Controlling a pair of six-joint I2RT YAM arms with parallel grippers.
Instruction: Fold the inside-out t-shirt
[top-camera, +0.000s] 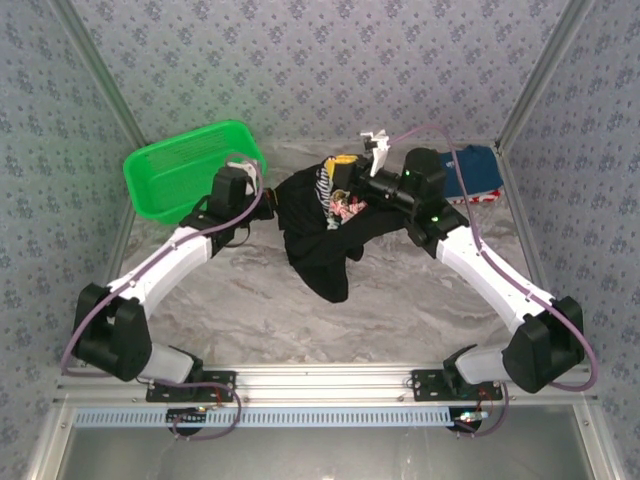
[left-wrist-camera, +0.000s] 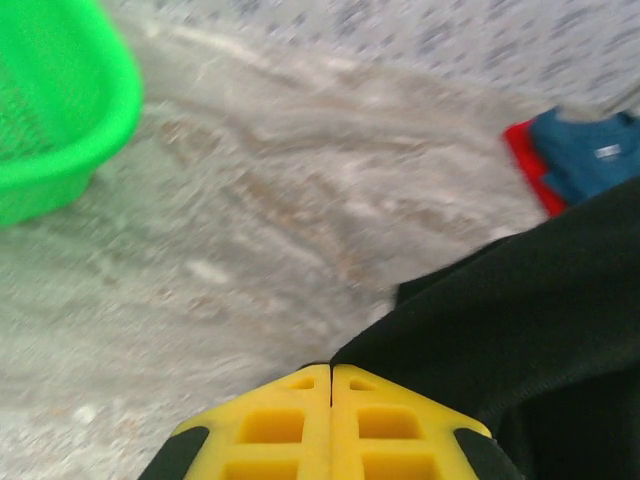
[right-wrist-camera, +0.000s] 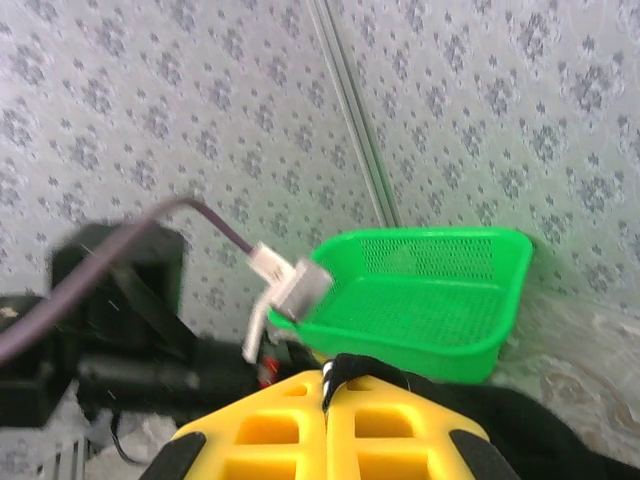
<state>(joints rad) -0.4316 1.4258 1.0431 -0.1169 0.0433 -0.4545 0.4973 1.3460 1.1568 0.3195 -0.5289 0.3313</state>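
Right gripper (right-wrist-camera: 327, 376) pinches inside-out t-shirt (top-camera: 315, 255), upper centre; left gripper (left-wrist-camera: 331, 368) closed at shirt edge, catch unclear; confirm bite, then spread taut.

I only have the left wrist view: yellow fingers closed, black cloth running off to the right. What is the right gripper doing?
Observer: The right gripper is shut on the t-shirt, with a bit of cloth pinched between its tips.
Operator: How does the whole shirt lie?
Observer: From the top, it is bunched at the far middle of the table. It spans from the left gripper to the right one, and a lobe reaches back toward the arm bases.
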